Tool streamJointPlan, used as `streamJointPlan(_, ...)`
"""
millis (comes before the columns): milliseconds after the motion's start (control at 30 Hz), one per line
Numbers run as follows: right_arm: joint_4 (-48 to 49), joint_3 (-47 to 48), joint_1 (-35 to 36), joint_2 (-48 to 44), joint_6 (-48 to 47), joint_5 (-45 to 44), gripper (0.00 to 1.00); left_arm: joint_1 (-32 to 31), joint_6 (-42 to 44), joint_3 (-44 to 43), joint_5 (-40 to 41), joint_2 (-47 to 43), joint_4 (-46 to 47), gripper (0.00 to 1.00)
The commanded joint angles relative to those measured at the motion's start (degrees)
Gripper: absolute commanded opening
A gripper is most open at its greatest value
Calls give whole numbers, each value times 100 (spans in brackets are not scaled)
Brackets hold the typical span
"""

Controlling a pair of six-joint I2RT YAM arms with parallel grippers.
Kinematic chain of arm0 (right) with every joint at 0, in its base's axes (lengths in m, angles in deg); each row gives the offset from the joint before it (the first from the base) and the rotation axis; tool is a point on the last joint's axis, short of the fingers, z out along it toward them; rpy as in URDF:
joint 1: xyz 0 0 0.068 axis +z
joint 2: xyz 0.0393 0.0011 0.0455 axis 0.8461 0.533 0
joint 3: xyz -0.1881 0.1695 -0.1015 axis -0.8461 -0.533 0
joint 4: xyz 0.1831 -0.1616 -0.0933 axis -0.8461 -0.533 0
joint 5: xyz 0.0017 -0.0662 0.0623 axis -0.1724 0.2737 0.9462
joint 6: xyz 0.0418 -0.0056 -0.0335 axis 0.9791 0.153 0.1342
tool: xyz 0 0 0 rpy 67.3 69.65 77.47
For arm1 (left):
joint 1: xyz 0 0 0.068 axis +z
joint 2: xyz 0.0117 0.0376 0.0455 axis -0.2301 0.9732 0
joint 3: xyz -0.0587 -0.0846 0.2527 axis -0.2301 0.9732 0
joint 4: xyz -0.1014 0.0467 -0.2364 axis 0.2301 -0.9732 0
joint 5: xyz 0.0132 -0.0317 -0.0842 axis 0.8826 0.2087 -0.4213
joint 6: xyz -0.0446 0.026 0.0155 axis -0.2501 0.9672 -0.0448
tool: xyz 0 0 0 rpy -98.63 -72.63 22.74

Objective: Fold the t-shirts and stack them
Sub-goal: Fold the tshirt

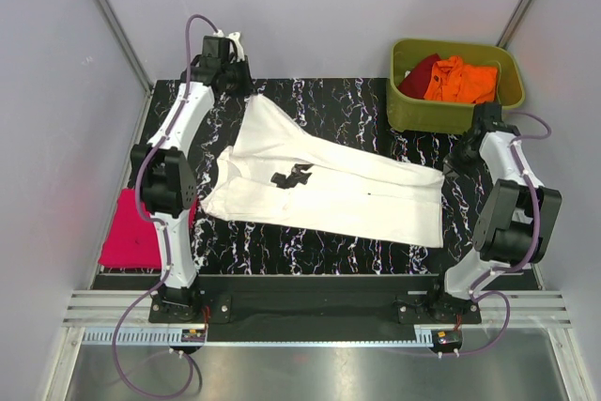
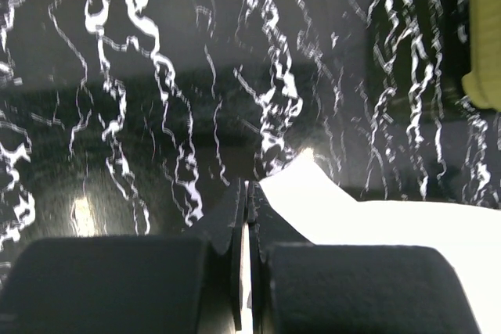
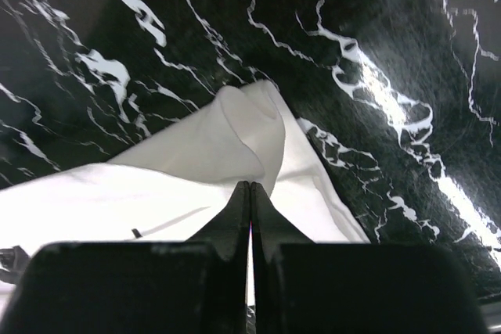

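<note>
Not far in, I'd say. The black, white-veined marble-look table top (image 1: 357, 100) has the soft white t-shirt (image 1: 357, 194) with a small black chest print lying across the middle. It's spread out a bit skewed, with no proper fold in it yet. The olive-green plastic tub (image 1: 451, 117) at the far right holds a crumpled orange shirt (image 1: 460, 80) and a dark red shirt (image 1: 421, 70), both waiting their turn. Only the plain magenta-pink shirt (image 1: 127, 232) looks finished, folded flat at the table's front-left corner, so that's one down, three to go.

Both arms are on the white one. The left arm reaches out to its far-left corner, and the right arm is bent down over its right-hand edge. The left gripper (image 2: 243, 189) has its jaws pressed together with a sliver of white cloth between them. The right gripper (image 3: 250, 189) is the same, pinching a bunched-up bit of that edge.
</note>
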Motion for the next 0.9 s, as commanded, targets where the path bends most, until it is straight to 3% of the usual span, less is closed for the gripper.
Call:
streamJointPlan(0, 247, 614, -24, 188, 37, -71, 0, 86, -38, -313, -254, -217, 742, 0)
streamJointPlan(400, 1073, 1301, -24, 909, -86, 87, 0, 191, -241, -471, -544, 205, 1711, 0)
streamJointPlan(733, 1004, 1231, -24, 1016, -253, 27, 0, 218, 146, -419, -597, 214, 1456, 0)
streamJointPlan(867, 767, 1214, -24, 963, -288, -219, 0, 218, 50, 151, -213, -181, 1255, 0)
